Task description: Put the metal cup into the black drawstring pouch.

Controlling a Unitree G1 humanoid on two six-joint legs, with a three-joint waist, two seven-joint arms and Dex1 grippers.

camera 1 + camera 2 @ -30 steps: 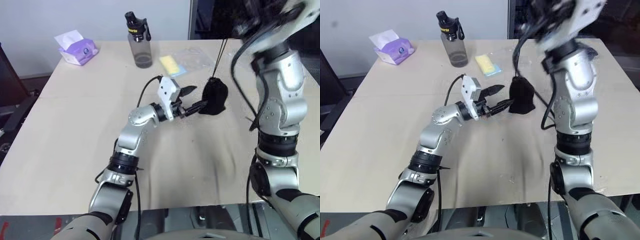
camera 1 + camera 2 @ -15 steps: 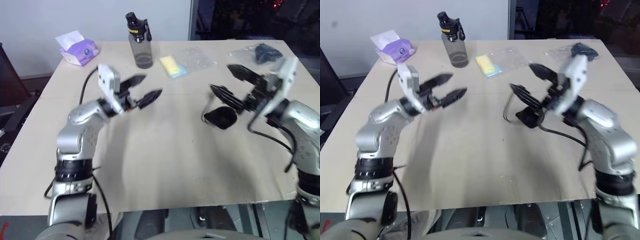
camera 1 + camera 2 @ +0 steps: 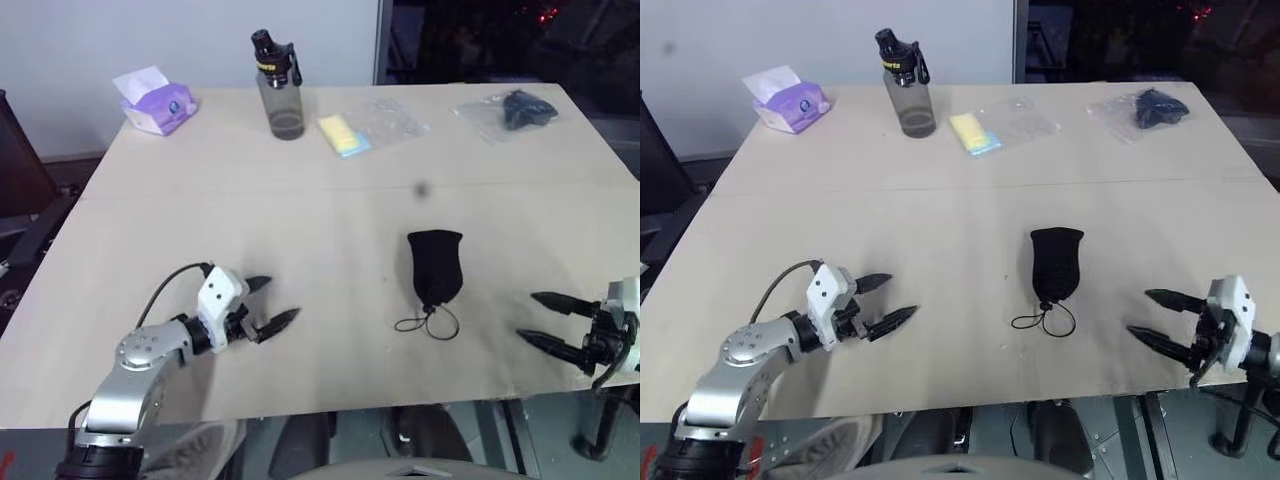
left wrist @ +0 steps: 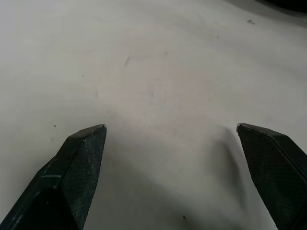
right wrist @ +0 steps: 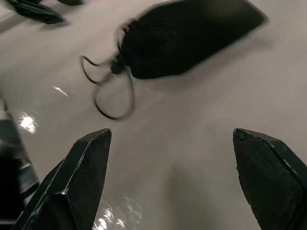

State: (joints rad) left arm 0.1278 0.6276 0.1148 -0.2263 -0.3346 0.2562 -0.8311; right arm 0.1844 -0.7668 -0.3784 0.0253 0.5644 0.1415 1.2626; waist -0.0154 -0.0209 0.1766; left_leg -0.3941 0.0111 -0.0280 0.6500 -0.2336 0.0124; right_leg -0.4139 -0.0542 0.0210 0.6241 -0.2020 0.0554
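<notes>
I see the black drawstring pouch (image 3: 435, 267) lying closed on the table (image 3: 330, 215), a little right of the middle. My left tool (image 3: 272, 304) hovers low at the near left, fingers wide apart and empty. My right tool (image 3: 547, 320) at the near right edge is equally spread, holding nothing.

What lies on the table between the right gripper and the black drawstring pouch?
Nothing: in the head views, bare tabletop runs from the right gripper to the black drawstring pouch; its cord loop sits at the pouch's near end.
</notes>
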